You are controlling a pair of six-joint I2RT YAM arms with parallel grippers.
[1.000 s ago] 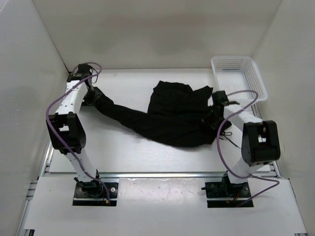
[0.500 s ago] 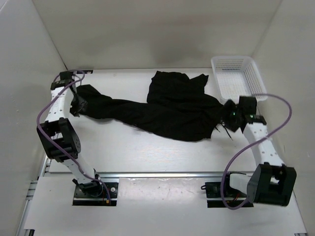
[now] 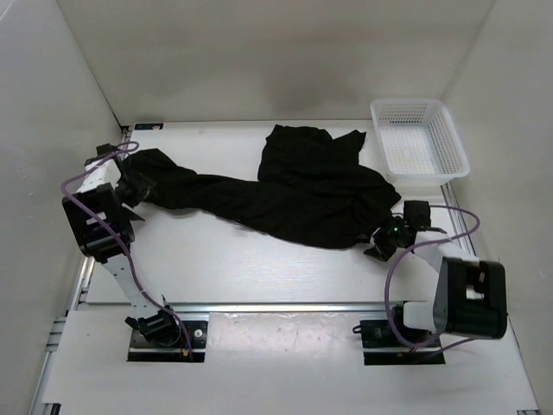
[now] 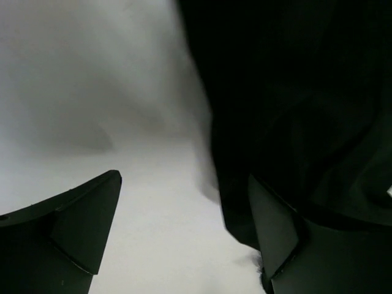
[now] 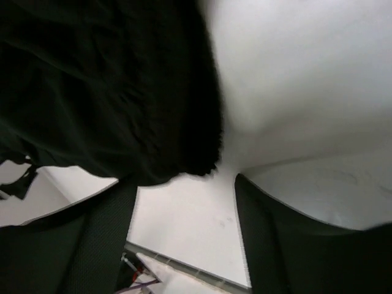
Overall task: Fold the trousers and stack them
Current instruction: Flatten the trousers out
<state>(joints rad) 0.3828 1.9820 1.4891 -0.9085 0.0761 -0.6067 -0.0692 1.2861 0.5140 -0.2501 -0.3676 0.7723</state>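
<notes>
The black trousers (image 3: 294,194) lie stretched across the table, one leg end at the far left and the bunched wide part toward the right. My left gripper (image 3: 130,187) is at the left leg end. In the left wrist view it (image 4: 184,226) stands open over bare table, with the cloth edge (image 4: 294,110) against its right finger (image 4: 275,239). My right gripper (image 3: 385,242) sits just off the near right edge of the trousers. In the right wrist view it (image 5: 184,226) is open with nothing between its fingers, the cloth (image 5: 104,86) hanging above and left of them.
A white mesh basket (image 3: 449,143) stands at the back right corner. White walls close in the table on three sides. The metal rail (image 3: 276,304) runs along the near edge by the arm bases.
Both grippers have let go of the trousers and opened. The cloth still lies in much the same stretched shape. The right arm has drawn back toward its base; the left moved further left.
</notes>
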